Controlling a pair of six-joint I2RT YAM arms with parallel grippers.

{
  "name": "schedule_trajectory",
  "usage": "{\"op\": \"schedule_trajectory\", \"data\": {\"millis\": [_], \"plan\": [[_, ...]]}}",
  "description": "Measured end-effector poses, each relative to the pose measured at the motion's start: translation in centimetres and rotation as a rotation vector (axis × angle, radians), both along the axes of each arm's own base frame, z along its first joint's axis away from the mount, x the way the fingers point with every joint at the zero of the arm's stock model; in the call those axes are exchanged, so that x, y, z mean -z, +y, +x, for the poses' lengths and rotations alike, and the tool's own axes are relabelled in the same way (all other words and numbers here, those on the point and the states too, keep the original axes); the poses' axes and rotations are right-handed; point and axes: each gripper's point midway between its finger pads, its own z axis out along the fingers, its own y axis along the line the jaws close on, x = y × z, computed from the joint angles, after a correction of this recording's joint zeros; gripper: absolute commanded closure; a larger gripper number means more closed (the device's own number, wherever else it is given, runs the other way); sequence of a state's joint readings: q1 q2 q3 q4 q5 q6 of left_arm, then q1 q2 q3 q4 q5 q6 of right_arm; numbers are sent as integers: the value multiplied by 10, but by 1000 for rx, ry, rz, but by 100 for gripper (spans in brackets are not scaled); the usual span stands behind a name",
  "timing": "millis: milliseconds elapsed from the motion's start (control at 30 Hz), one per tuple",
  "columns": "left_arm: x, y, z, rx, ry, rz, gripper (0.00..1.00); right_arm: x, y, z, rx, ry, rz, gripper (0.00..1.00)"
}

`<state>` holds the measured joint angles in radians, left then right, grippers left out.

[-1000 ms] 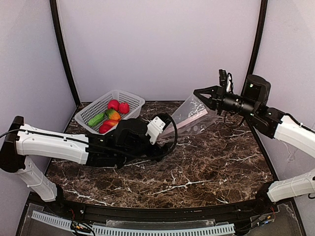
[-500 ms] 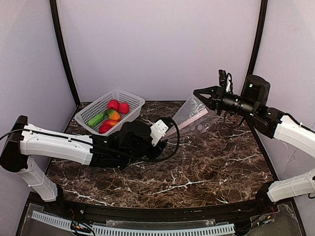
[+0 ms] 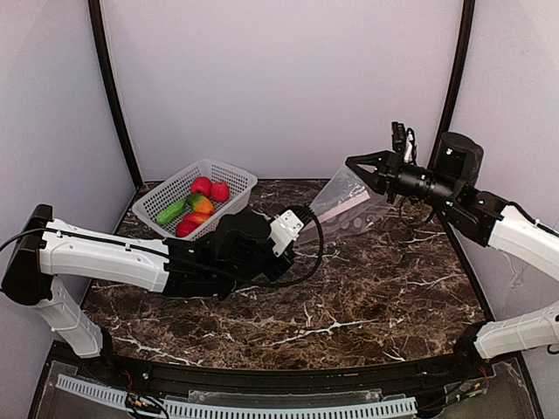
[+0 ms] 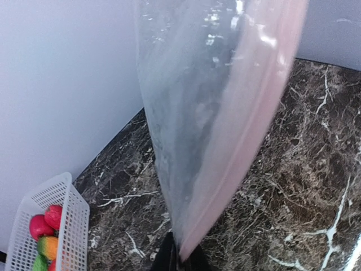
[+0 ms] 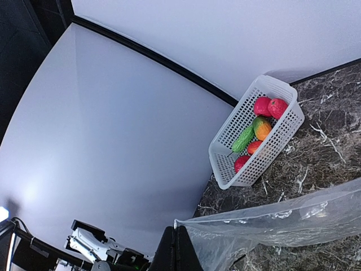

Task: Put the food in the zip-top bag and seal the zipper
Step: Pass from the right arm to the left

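The zip-top bag (image 3: 342, 202) hangs stretched in the air between my two grippers. My right gripper (image 3: 352, 166) is raised at the back right, shut on the bag's upper corner (image 5: 181, 224). My left gripper (image 3: 299, 232) is held well above the table's middle, shut on the bag's lower corner where the pinkish zipper (image 4: 254, 124) ends. Its dark fingertips (image 4: 167, 258) press together around that strip. The food lies in the white lattice basket (image 3: 229, 174): red round pieces (image 3: 202, 185), a green cucumber-like piece (image 3: 171, 211) and an orange-yellow-green piece (image 3: 201, 205).
The basket stands at the back left, against the wall corner, behind my left forearm (image 3: 105, 257). Dark marble tabletop (image 3: 376, 288) spreads below the bag. Black frame posts (image 3: 112, 87) rise at both back corners.
My left gripper has slid a little to the right and closed on the bag's lower corner. The right gripper has kept hold of the upper corner, nearly still.
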<state>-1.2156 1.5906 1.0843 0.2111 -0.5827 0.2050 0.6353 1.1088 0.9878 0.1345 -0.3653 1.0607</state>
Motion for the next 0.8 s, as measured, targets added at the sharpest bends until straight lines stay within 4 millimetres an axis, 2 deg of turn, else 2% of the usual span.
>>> {"op": "schedule_trajectory", "data": {"millis": [233,367,433,500,600,667,800], "plan": [[1,-4,-3,41,-12,34,99,3,-4,0,19,1,-8,99],[4,-6,-15,124,32,70,99,10,-15,2,61,-7,-46,65],[-4,-5,-22,183,80,80,99,10,-26,2,95,-43,-86,49],[-17,-3,-28,237,130,67,99,7,-38,1,132,-96,-140,38],[-43,3,-33,315,222,28,99,-3,-53,-5,162,-198,-250,28],[-53,9,-37,357,278,17,99,-14,-56,-11,153,-268,-309,24],[-50,19,-56,452,411,43,99,-29,-54,-30,55,-433,-417,13]]}}
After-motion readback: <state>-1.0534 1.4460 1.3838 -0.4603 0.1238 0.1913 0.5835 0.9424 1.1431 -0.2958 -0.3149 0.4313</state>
